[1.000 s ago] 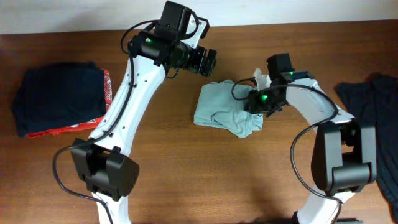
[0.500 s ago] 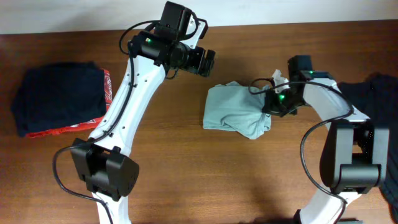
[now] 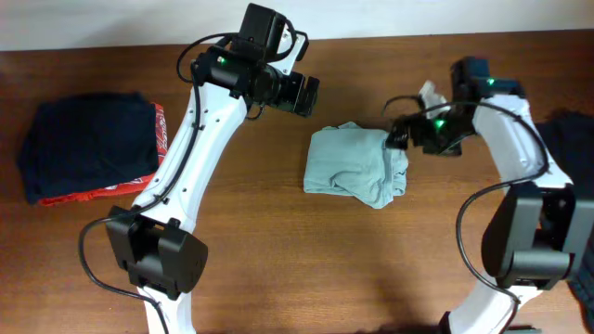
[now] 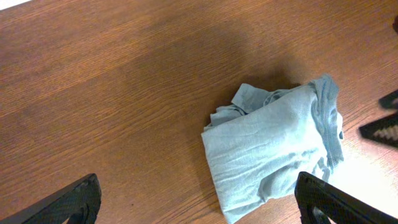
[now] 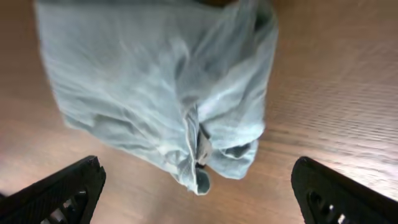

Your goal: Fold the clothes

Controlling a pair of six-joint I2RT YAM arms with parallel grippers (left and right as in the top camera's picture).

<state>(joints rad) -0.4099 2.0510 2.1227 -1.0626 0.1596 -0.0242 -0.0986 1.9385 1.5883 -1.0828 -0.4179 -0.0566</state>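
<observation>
The clothes (image 3: 355, 165), a pale grey-blue T-shirt, lie in a wrinkled, roughly folded bundle at the middle of the table. In the left wrist view the clothes (image 4: 273, 146) sit low and to the right. They fill the upper part of the right wrist view, where a seam of the clothes (image 5: 155, 87) hangs down. My left gripper (image 3: 314, 93) hovers open above the table, up and left of the bundle; seen from its wrist, the left gripper (image 4: 202, 202) holds nothing. At the bundle's right edge my right gripper (image 3: 397, 139) is open and just clear of the cloth, and the right gripper (image 5: 199, 193) is empty in its wrist view.
A folded navy and red stack (image 3: 88, 148) lies at the far left. A loose dark garment (image 3: 568, 148) hangs at the right edge, behind the right arm. Bare wood surrounds the bundle.
The right gripper dragged the shirt to the right, then let go, opened and drew back to the right. The left arm stayed still.
</observation>
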